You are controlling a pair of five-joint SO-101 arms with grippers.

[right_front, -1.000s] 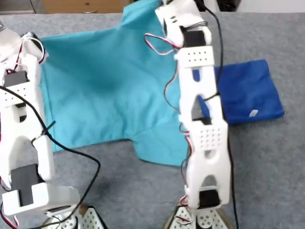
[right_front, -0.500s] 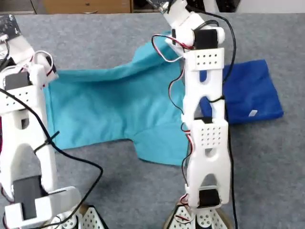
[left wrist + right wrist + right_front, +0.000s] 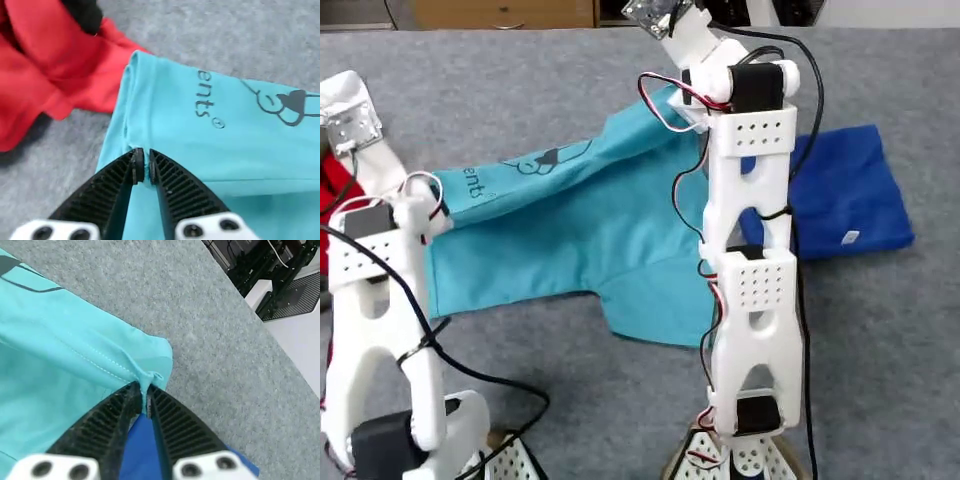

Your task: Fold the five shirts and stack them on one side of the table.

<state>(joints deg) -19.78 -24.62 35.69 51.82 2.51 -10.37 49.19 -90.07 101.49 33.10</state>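
You are working on a wide bench (image 3: 520,90) that is wearing a gray, fuzzy cover, like a thin carpet. Past its far edge a brown wooden cabinet (image 3: 500,12) is standing. In the right wrist view, black metal stands (image 3: 260,265) are sitting on a pale floor beyond the bench.

The big teal shirt (image 3: 570,240) is lying spread across the middle of the bench, between your two white plastic arms. It is looking soft and smooth. Its far edge is lying folded over, so a strip with dark letters and a line drawing (image 3: 545,160) is facing up. One short sleeve is poking out toward the near side.

A dark blue shirt (image 3: 850,200) is lying folded into a neat block just beside the teal one, on the right. It is showing a small white tag (image 3: 851,237). A red shirt (image 3: 45,65) is lying crumpled at the left edge of the bench, right next to the teal shirt's corner.

Your left tool (image 3: 144,167) is pinching the teal shirt's left corner between its black ribbed fingers. Your right tool (image 3: 145,392) is pinching the right corner the same way, and that corner is hanging over blue cloth.
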